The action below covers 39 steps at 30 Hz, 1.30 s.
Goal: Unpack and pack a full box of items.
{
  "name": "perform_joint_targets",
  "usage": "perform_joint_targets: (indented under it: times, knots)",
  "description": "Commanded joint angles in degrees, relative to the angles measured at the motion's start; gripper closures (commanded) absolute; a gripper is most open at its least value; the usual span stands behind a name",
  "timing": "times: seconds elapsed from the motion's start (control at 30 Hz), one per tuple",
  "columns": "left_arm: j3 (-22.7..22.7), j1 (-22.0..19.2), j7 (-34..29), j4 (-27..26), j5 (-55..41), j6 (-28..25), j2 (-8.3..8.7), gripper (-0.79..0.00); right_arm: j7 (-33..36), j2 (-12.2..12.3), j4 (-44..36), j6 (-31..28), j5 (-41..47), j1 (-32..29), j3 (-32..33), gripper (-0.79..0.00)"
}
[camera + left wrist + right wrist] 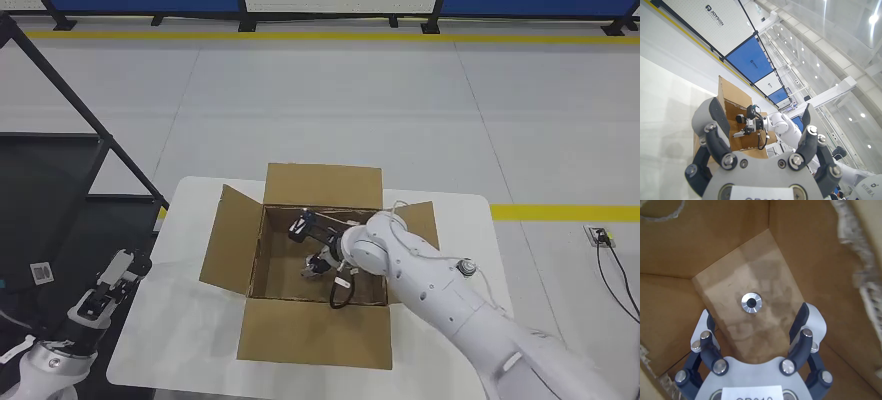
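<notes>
Okay, my right claw (755,309) hangs wide open, empty, inside the cardboard box (674,247), silver metal cylinder (751,302) straight ahead.

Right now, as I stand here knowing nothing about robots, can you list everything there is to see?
Cardboard box: one, brown, flaps open, standing on the table.
Metal piece: one, round, silver with a dark centre hole, lying on the box floor.
Table: one, white, under the box.
Floor stripes: two, yellow, on the pale floor beyond the table.
Black frame: one, standing on the floor beside the table.
Right gripper: one, grey with dark pads, open, down inside the box over the metal piece.
Left gripper: one, same colours, open, by the table's edge, apart from the box.
</notes>
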Motion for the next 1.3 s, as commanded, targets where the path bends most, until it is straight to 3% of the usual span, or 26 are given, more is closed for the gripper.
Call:
perform_joint_targets:
  times: [0.0, 0.13, 0.17, 0.23, 0.3, 0.4, 0.5, 0.6, 0.93, 1.13, 1.27]
  knots:
    - [0.0, 0.0, 0.0, 0.0, 0.0, 0.0, 0.0, -0.785, -1.27, -1.64, 3.75, -0.71, 0.61, 0.55, -1.0, -0.785]
    - [0.0, 0.0, 0.0, 0.0, 0.0, 0.0, 0.0, -0.785, -5.23, -4.8, 9.77, 1.26, -0.45, 1.26, -2.88, -0.785]
    - [0.0, 0.0, 0.0, 0.0, 0.0, 0.0, 0.0, -0.785, -6.46, -5.51, 10.91, 2.48, -1.06, 1.24, -3.3, -0.767]
    - [0.0, 0.0, 0.0, 0.0, 0.0, 0.0, 0.0, -0.785, -8.25, -6.72, 13.28, 1.94, -0.67, 1.15, -3.57, -0.656]
    - [0.0, 0.0, 0.0, 0.0, 0.0, 0.0, 0.0, -0.785, -8.85, -7.83, 15.6, 1.79, -0.56, 1.31, -3.82, -0.622]
    - [0.0, 0.0, 0.0, 0.0, 0.0, 0.0, 0.0, -0.785, -9.26, -9.26, 18.64, 0.94, -0.57, 1.61, -4.12, -0.388]
    - [0.0, 0.0, 0.0, 0.0, 0.0, 0.0, 0.0, -0.785, -8.68, -10.49, 20.85, 0.51, -1.0, 2.08, -4.43, -0.262]
    - [0.0, 0.0, 0.0, 0.0, 0.0, 0.0, 0.0, -0.785, -8.98, -11.4, 22.74, 0.12, -0.75, 2.45, -4.22, 0.0]
    - [0.0, 0.0, 0.0, 0.0, 0.0, 0.0, 0.0, -0.785, -9.4, -12.06, 24.89, -3.81, 0.98, 5.08, -1.96, 0.0]
    - [0.0, 0.0, 0.0, 0.0, 0.0, 0.0, 0.0, -0.785, -9.66, -10.21, 23.26, -8.5, 1.7, 6.88, 0.32, 0.0]
    - [0.0, 0.0, 0.0, 0.0, 0.0, 0.0, 0.0, -0.785, -10.75, -8.18, 19.53, -8.63, 0.34, 6.71, 1.74, 0.0]
